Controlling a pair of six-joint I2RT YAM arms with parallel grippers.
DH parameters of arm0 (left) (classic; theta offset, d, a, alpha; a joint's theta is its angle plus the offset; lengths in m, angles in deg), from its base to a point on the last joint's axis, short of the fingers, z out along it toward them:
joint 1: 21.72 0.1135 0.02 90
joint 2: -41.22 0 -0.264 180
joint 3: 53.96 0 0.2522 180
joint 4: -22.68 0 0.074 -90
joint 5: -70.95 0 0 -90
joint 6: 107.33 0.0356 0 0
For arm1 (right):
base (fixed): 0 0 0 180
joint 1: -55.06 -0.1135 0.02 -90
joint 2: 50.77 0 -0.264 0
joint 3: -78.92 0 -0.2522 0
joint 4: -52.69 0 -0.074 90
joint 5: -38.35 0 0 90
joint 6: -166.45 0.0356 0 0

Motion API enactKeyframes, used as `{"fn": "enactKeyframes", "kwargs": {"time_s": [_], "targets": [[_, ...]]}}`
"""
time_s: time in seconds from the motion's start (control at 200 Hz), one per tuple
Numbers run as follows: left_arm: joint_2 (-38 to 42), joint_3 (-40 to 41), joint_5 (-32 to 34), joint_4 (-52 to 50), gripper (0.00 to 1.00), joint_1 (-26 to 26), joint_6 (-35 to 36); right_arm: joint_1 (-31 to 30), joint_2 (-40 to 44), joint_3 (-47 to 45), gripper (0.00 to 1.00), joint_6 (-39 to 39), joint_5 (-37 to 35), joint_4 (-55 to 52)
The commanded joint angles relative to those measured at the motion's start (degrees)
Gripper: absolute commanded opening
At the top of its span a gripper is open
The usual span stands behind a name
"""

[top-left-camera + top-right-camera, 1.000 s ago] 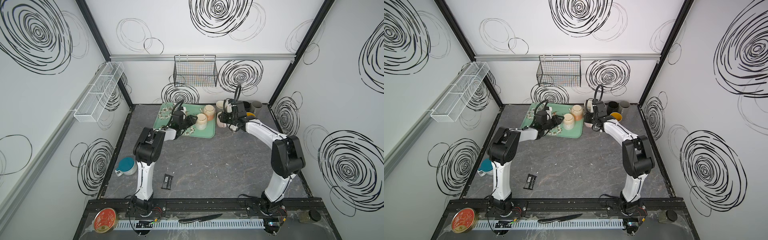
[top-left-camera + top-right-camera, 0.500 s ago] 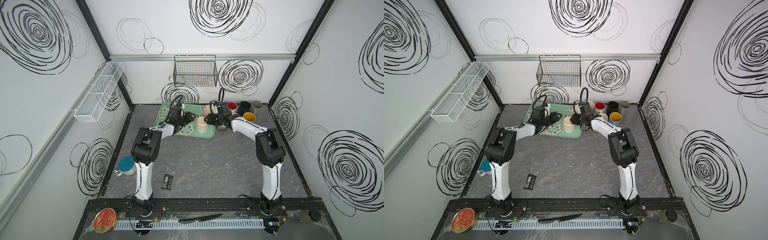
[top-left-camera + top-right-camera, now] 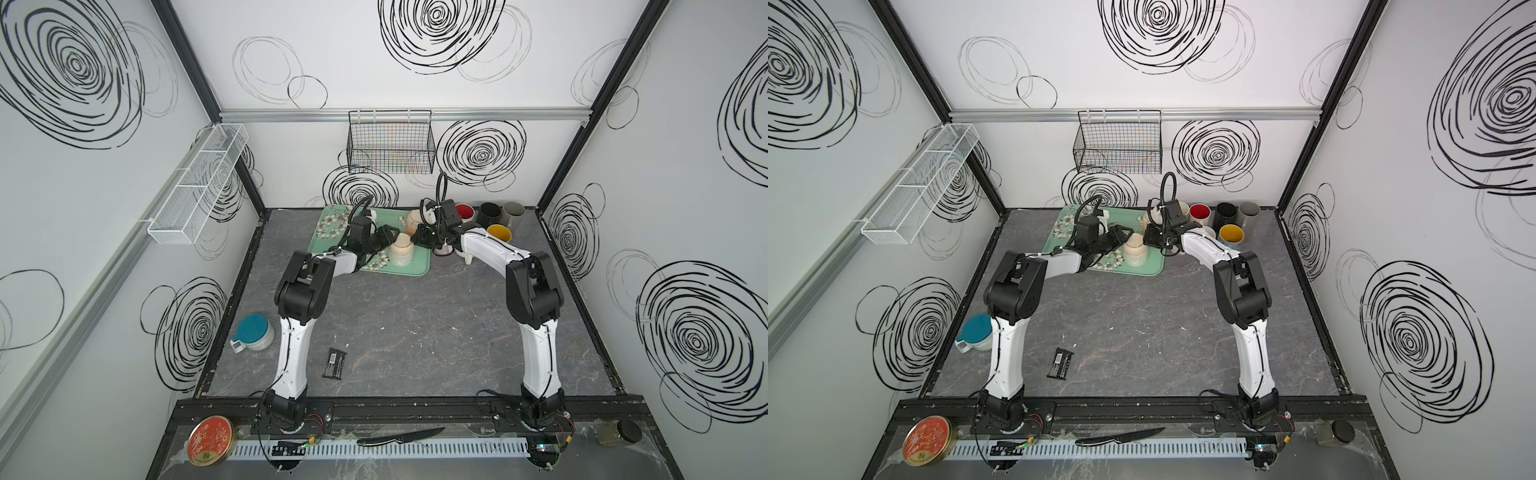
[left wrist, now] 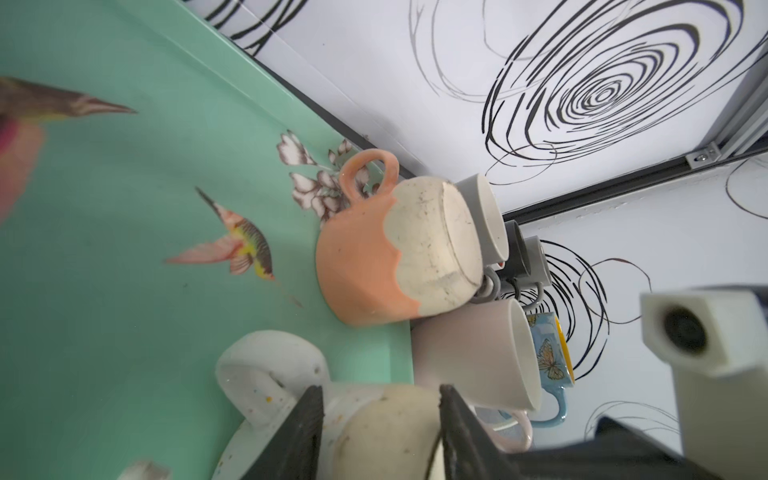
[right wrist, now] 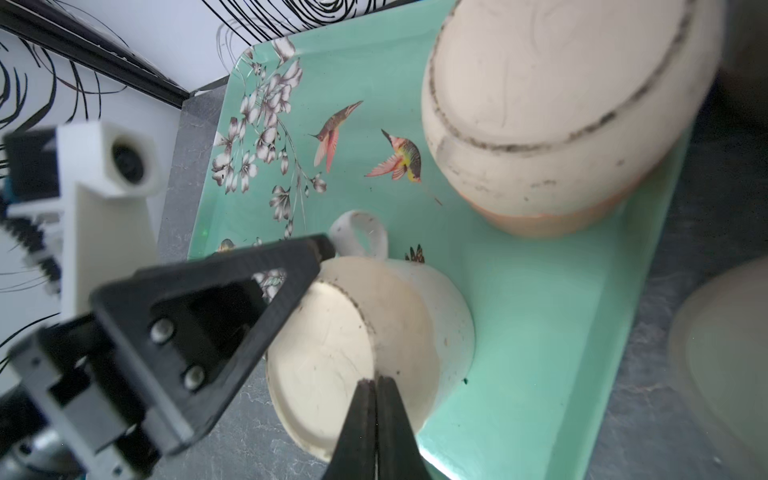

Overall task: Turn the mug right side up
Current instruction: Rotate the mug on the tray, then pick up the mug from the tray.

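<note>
The mug (image 3: pixel 401 254) stands upside down on the tray (image 5: pixel 540 324), at the tray's 4 o'clock corner; the tray itself lies at 12 o'clock on the bench (image 3: pixel 415 324). The mug's long axis runs straight up: base to the ceiling, mouth flat on the tray, handle turned toward the tray's middle. My left hand (image 4: pixel 379 392) is at its 9 o'clock side, fingers apart, one on each side of the base; I cannot tell whether they press on it. My right hand (image 5: pixel 376 382) is at its 3 o'clock side, fingers pressed together on nothing, their tips over the base's edge. The orange mug (image 4: pixel 361 266), also base up, sits at the tray's 2 o'clock corner, apart from it. Upright mugs (image 3: pixel 498 233) stand at the bench's 1 o'clock
</note>
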Motion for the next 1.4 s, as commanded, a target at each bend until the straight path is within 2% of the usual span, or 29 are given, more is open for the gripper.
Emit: {"fn": "enactKeyframes", "kwargs": {"time_s": [0.0, 0.15, 0.24, 0.33, 0.46, 0.58, 0.665, 0.791, 0.931, 1.111, 1.256, 1.396], "targets": [[4.51, 7.94, -0.30, 3.64, 0.48, -3.97, -2.26, -0.72, -4.63, 5.67, 0.07, -1.85, 3.96, -3.79], [9.64, 13.60, 3.45, 4.53, 0.51, -5.36, -1.90, -0.87, -5.73, 9.79, 0.10, -3.67, 4.04, -6.78], [12.24, 13.57, 5.38, 0.77, 0.54, -4.26, 0.90, -0.77, -4.35, 10.26, 0.14, -3.73, 4.01, -8.12], [13.98, 12.04, 3.93, -3.15, 0.54, -2.38, 3.78, -0.73, -2.39, 10.56, 0.18, -4.95, 4.35, -10.01], [17.18, 11.46, 3.26, -7.55, 0.54, -0.06, 11.90, -0.44, 1.33, 8.74, 0.24, -5.52, 1.21, -12.18], [17.49, 11.64, 0.02, -8.74, 0.58, 2.32, 18.90, -0.39, 6.16, 2.13, 0.25, -4.97, 1.10, -9.75], [16.69, 9.74, -0.65, -14.54, 0.61, 3.07, 26.93, -0.42, 9.47, -2.28, 0.26, -5.05, 0.13, -9.19], [16.55, 8.40, 1.71, -20.37, 0.63, 2.00, 37.98, -0.38, 14.10, -8.83, 0.27, -4.72, -1.34, -7.97], [17.28, 8.06, -1.56, -23.71, 0.68, -0.52, 49.73, -0.13, 18.52, -16.00, 0.28, -3.23, -0.54, -5.28], [18.42, 6.67, 4.47, -31.47, 0.68, -4.14, 65.09, -0.36, 21.31, -22.31, 0.28, -1.50, 0.55, -2.34], [15.15, 0.37, 6.19, -40.40, 0.68, -4.64, 69.08, -0.65, 21.63, -25.04, 0.28, -0.70, 1.40, -0.34], [13.02, -1.32, 5.74, -39.36, 0.68, -5.26, 70.72, -0.85, 21.53, -25.81, 0.28, -0.30, 1.72, -0.30]]}}
